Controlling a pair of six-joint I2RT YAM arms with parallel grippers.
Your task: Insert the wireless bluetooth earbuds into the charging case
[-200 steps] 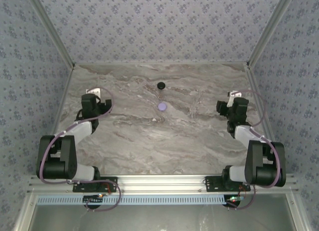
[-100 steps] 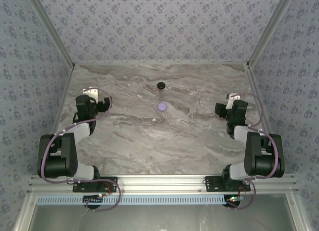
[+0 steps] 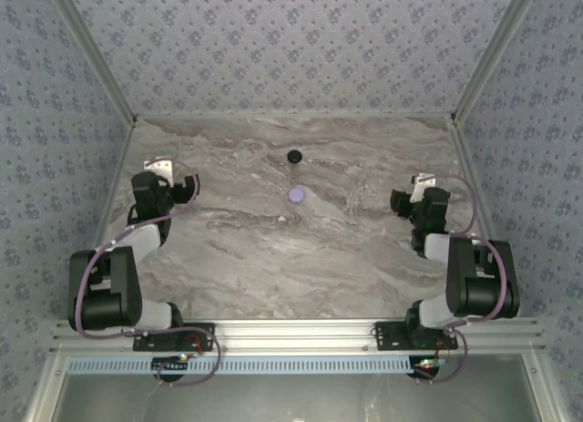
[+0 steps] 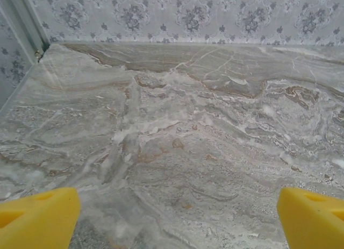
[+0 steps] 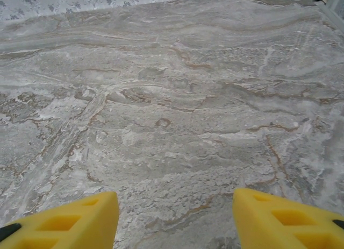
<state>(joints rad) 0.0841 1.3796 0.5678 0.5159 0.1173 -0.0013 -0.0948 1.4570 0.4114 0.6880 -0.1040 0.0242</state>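
While the left tool point(image 4: 177, 219) gapes wide and the right tool point(image 5: 176, 217) stands part open, both empty, we fear a blunt reach knocking the charging case point(image 3: 297, 194), mid-frame on the desk point(image 3: 364, 258), away

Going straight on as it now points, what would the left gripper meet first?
Probably the grey marble tabletop, since the left gripper looks tilted down; no object lies ahead before the patterned back wall.

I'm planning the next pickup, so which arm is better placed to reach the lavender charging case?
Probably right, narrowly: the right end effector, open, sits slightly nearer the charging case than the left end effector, also open and empty.
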